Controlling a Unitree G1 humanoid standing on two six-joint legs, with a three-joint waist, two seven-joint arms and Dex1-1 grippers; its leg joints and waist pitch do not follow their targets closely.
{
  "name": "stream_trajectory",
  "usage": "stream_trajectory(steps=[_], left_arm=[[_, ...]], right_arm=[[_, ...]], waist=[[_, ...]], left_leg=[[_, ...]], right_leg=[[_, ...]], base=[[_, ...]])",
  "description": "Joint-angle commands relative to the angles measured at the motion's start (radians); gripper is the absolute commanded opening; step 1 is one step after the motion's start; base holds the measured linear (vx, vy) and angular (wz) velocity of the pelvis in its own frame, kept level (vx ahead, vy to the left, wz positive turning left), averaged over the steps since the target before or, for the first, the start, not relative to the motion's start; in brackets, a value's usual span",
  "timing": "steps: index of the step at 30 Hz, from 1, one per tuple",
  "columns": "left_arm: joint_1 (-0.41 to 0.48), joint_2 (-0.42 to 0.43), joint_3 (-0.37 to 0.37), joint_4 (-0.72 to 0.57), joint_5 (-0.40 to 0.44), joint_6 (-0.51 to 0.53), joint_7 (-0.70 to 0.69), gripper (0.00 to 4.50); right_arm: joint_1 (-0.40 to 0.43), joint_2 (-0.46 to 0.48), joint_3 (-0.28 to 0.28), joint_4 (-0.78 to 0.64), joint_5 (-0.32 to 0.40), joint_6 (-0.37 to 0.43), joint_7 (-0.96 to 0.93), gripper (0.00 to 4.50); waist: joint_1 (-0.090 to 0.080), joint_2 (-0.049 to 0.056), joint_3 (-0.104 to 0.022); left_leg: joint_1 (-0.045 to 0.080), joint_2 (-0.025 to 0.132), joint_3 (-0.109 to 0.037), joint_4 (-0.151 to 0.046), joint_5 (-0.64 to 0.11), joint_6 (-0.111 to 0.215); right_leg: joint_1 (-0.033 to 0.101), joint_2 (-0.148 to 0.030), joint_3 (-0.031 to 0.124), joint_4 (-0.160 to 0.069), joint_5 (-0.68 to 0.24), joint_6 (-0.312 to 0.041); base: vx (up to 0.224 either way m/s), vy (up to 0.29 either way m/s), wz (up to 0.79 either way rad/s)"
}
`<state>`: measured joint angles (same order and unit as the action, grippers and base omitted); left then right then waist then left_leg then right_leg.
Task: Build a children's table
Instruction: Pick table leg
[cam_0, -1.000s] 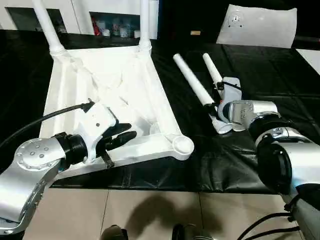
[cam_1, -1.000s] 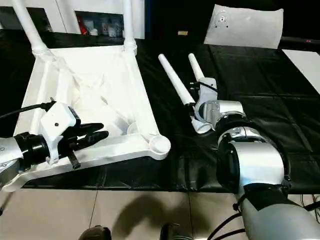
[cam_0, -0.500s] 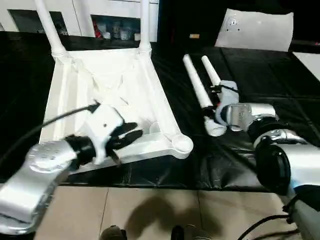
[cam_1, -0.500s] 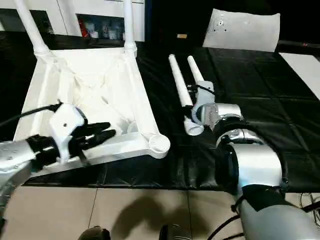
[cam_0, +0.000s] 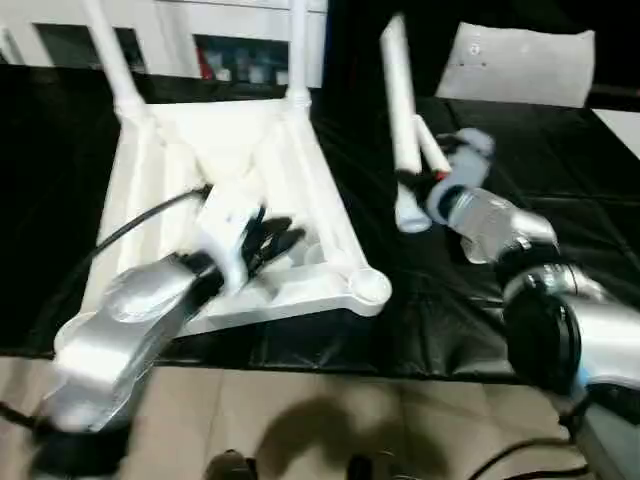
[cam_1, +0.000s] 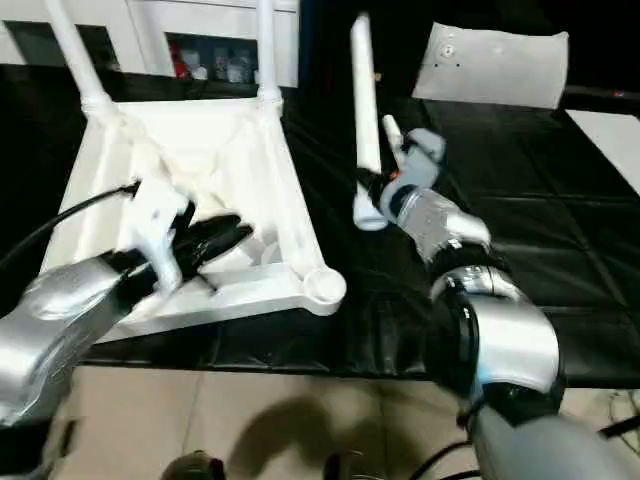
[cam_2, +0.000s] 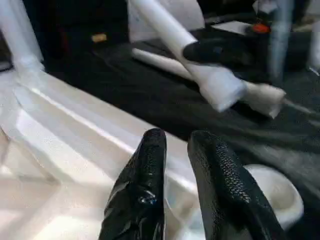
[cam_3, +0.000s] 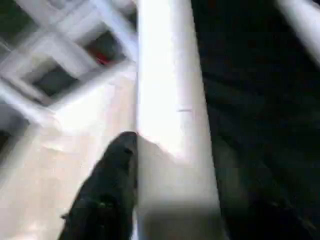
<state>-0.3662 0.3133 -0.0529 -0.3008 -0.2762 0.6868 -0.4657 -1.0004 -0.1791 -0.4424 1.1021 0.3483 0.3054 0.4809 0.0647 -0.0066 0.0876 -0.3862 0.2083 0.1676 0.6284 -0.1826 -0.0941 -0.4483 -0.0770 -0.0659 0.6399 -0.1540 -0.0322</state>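
Note:
The white table top (cam_0: 327, 205) lies upside down on the black mat, ribs up. Two legs (cam_0: 116, 62) (cam_0: 297, 45) stand in its far corner sockets, and the near right socket (cam_0: 368, 288) is empty. My right gripper (cam_0: 412, 182) is shut on a third white leg (cam_0: 399, 100), holding it at a slant above the mat just right of the top. One black finger (cam_3: 107, 190) presses its side. A fourth leg (cam_0: 432, 152) lies on the mat behind it. My left gripper (cam_0: 288, 233) hovers over the top's near ribs, fingers (cam_2: 150, 155) slightly open, holding nothing.
A flat white panel (cam_0: 520, 65) with a small round mark lies at the back right. A white strip (cam_0: 622, 112) shows at the right edge. White shelving (cam_0: 240, 55) stands behind the mat, and tiled floor (cam_0: 300, 420) runs along the mat's near edge.
My right gripper has lifted the leg off the mat and tilted its far end up. My left gripper has moved farther in over the table top. The camera has also shifted.

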Motion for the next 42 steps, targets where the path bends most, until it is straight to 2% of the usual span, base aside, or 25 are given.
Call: stream_trajectory(steps=[1,2,3,4,5,6,7,8,9,11,13,14,15,16,18,19,20,22,25,30,32,36,39,40,42], left_arm=[[-0.028,-0.030,0.024,0.032,-0.006,-0.010,0.025,1.01],[-0.045,-0.046,0.036,0.045,-0.024,-0.007,0.025,1.19],[-0.056,-0.056,0.044,0.053,-0.036,-0.005,0.024,1.30],[-0.079,-0.075,0.059,0.066,-0.061,0.003,0.026,1.30],[-0.126,-0.113,0.082,0.099,-0.102,0.007,0.027,1.37],[-0.137,-0.122,0.087,0.108,-0.111,0.007,0.028,1.37],[-0.148,-0.132,0.092,0.116,-0.120,0.008,0.029,1.37],[-0.177,-0.161,0.109,0.139,-0.155,0.022,0.031,1.37],[-0.199,-0.184,0.123,0.157,-0.185,0.036,0.031,1.37],[-0.227,-0.216,0.142,0.182,-0.226,0.054,0.035,1.37],[-0.250,-0.241,0.154,0.206,-0.241,0.051,0.045,1.37],[-0.278,-0.274,0.178,0.239,-0.260,0.048,0.062,1.37],[-0.294,-0.284,0.185,0.257,-0.265,0.044,0.065,1.37],[-0.305,-0.288,0.189,0.271,-0.268,0.043,0.065,1.37],[-0.322,-0.291,0.189,0.298,-0.266,0.040,0.065,1.37],[-0.327,-0.291,0.187,0.308,-0.263,0.038,0.062,1.37],[-0.333,-0.293,0.187,0.318,-0.266,0.039,0.058,1.37],[-0.354,-0.304,0.203,0.345,-0.296,0.046,0.057,1.37],[-0.363,-0.294,0.196,0.355,-0.291,0.047,0.051,1.37],[-0.358,-0.295,0.203,0.341,-0.316,0.054,0.036,1.37],[-0.346,-0.294,0.206,0.324,-0.340,0.064,0.022,0.67],[-0.329,-0.279,0.197,0.307,-0.357,0.083,0.001,0.67],[-0.308,-0.273,0.202,0.280,-0.403,0.103,-0.041,0.67],[-0.307,-0.278,0.213,0.276,-0.420,0.110,-0.039,1.02],[-0.309,-0.296,0.252,0.279,-0.462,0.114,-0.022,1.37]], right_arm=[[0.049,0.005,-0.005,-0.119,0.053,0.008,0.102,1.86],[0.083,0.014,-0.002,-0.173,0.073,0.024,0.136,1.86],[0.105,0.019,0.000,-0.208,0.087,0.036,0.158,1.86],[0.147,0.029,0.002,-0.281,0.122,0.065,0.187,1.86],[0.225,0.042,0.015,-0.415,0.183,0.121,0.237,1.86],[0.243,0.045,0.020,-0.447,0.197,0.136,0.249,1.86],[0.262,0.048,0.025,-0.479,0.211,0.151,0.260,1.86],[0.309,0.053,0.046,-0.562,0.245,0.197,0.286,1.86],[0.347,0.057,0.063,-0.630,0.271,0.237,0.307,1.86],[0.392,0.062,0.082,-0.711,0.307,0.292,0.323,1.86],[0.420,0.067,0.092,-0.766,0.344,0.349,0.329,1.86],[0.454,0.073,0.110,-0.832,0.383,0.399,0.341,1.86],[0.470,0.077,0.121,-0.865,0.403,0.417,0.349,1.86],[0.488,0.081,0.126,-0.900,0.420,0.434,0.347,1.86],[0.514,0.088,0.140,-0.954,0.448,0.463,0.347,1.86],[0.523,0.090,0.149,-0.971,0.452,0.467,0.351,1.86],[0.535,0.093,0.158,-0.993,0.459,0.473,0.355,1.86],[0.573,0.096,0.191,-1.051,0.465,0.482,0.374,1.86],[0.588,0.091,0.203,-1.084,0.472,0.504,0.364,1.86],[0.604,0.072,0.245,-1.113,0.440,0.483,0.365,1.86],[0.608,0.067,0.270,-1.123,0.413,0.461,0.364,1.86],[0.611,0.058,0.291,-1.137,0.392,0.446,0.358,1.86],[0.610,0.046,0.311,-1.145,0.371,0.425,0.351,1.85],[0.609,0.045,0.312,-1.145,0.371,0.422,0.348,1.85],[0.606,0.046,0.306,-1.144,0.370,0.410,0.335,1.84]], waist=[[0.003,0.007,-0.099],[0.002,0.013,-0.096],[0.006,0.013,-0.101],[0.004,0.016,-0.101],[0.005,0.015,-0.099],[0.008,0.014,-0.099],[0.010,0.016,-0.101],[0.009,0.008,-0.101],[0.013,0.012,-0.102],[0.012,0.007,-0.100],[0.010,0.006,-0.100],[0.007,0.005,-0.093],[0.009,0.006,-0.095],[0.009,0.005,-0.099],[0.010,0.006,-0.099],[0.010,0.003,-0.103],[0.011,0.005,-0.102],[0.016,0.003,-0.101],[0.026,0.002,-0.102],[0.029,0.002,-0.099],[0.030,0.000,-0.099],[0.029,0.001,-0.099],[0.028,0.000,-0.099],[0.027,0.000,-0.098],[0.027,0.000,-0.098]], left_leg=[[0.003,-0.001,0.004,-0.067,-0.187,0.034],[0.001,-0.002,0.007,-0.065,-0.185,0.044],[0.003,-0.002,0.006,-0.064,-0.168,0.046],[0.000,-0.003,0.005,-0.064,-0.159,0.047],[0.002,-0.005,0.008,-0.065,-0.163,0.049],[0.006,-0.007,0.010,-0.064,-0.164,0.055],[0.009,-0.005,0.007,-0.064,-0.163,0.053],[0.004,-0.005,0.006,-0.068,-0.166,0.053],[0.007,-0.005,0.006,-0.066,-0.160,0.051],[0.003,-0.004,0.006,-0.069,-0.155,0.052],[0.006,-0.002,0.004,-0.071,-0.165,0.051],[0.014,-0.006,0.008,-0.071,-0.197,0.051],[0.018,-0.005,0.008,-0.070,-0.202,0.050],[0.012,-0.003,0.003,-0.074,-0.183,0.050],[0.013,-0.002,0.002,-0.077,-0.178,0.051],[0.010,0.002,0.000,-0.079,-0.162,0.049],[0.011,0.003,0.002,-0.078,-0.156,0.048],[0.010,0.001,0.004,-0.079,-0.155,0.047],[0.009,0.001,0.003,-0.080,-0.145,0.048],[0.008,0.001,0.002,-0.081,-0.157,0.035],[0.007,0.001,0.002,-0.081,-0.161,0.031],[0.007,0.001,0.002,-0.082,-0.159,0.031],[0.005,0.000,0.003,-0.081,-0.156,0.028],[0.006,0.001,0.003,-0.081,-0.162,0.029],[0.007,0.001,0.004,-0.080,-0.167,0.029]], right_leg=[[0.088,-0.036,0.031,-0.068,-0.158,-0.207],[0.087,-0.038,0.032,-0.076,-0.179,-0.207],[0.089,-0.040,0.032,-0.076,-0.195,-0.202],[0.089,-0.039,0.030,-0.078,-0.212,-0.198],[0.088,-0.036,0.030,-0.085,-0.226,-0.189],[0.087,-0.032,0.031,-0.092,-0.239,-0.172],[0.085,-0.034,0.030,-0.088,-0.241,-0.171],[0.088,-0.034,0.026,-0.094,-0.276,-0.159],[0.086,-0.034,0.027,-0.095,-0.288,-0.151],[0.086,-0.034,0.025,-0.099,-0.310,-0.140],[0.085,-0.036,0.023,-0.102,-0.331,-0.139],[0.077,-0.033,0.021,-0.120,-0.409,-0.112],[0.077,-0.035,0.021,-0.121,-0.423,-0.105],[0.083,-0.036,0.020,-0.117,-0.411,-0.094],[0.079,-0.035,0.019,-0.121,-0.405,-0.081],[0.084,-0.039,0.019,-0.116,-0.384,-0.090],[0.079,-0.039,0.020,-0.117,-0.361,-0.099],[0.080,-0.040,0.021,-0.118,-0.357,-0.101],[0.082,-0.042,0.022,-0.116,-0.346,-0.094],[0.082,-0.046,0.022,-0.120,-0.391,-0.073],[0.080,-0.046,0.022,-0.122,-0.404,-0.066],[0.080,-0.045,0.023,-0.122,-0.401,-0.062],[0.081,-0.046,0.023,-0.120,-0.398,-0.066],[0.079,-0.046,0.023,-0.121,-0.401,-0.069],[0.079,-0.045,0.022,-0.122,-0.405,-0.071]], base=[[0.000,0.000,0.00],[0.000,0.000,0.00],[0.000,0.000,0.00],[0.000,0.000,0.00],[0.000,0.000,0.00],[0.000,0.000,0.00],[0.000,0.000,0.00],[0.000,0.000,0.00],[0.000,0.000,0.00],[0.000,0.000,0.00],[0.000,0.000,0.00],[0.000,0.000,0.00],[0.000,0.000,0.00],[0.000,0.000,0.00],[0.000,0.000,0.00],[0.000,0.000,0.00],[0.000,0.000,0.00],[0.000,0.000,0.00],[0.000,0.000,0.00],[0.000,0.000,0.00],[0.000,0.000,0.00],[0.000,0.000,0.00],[0.000,0.000,0.00],[0.000,0.000,0.00],[0.000,0.000,0.00]])
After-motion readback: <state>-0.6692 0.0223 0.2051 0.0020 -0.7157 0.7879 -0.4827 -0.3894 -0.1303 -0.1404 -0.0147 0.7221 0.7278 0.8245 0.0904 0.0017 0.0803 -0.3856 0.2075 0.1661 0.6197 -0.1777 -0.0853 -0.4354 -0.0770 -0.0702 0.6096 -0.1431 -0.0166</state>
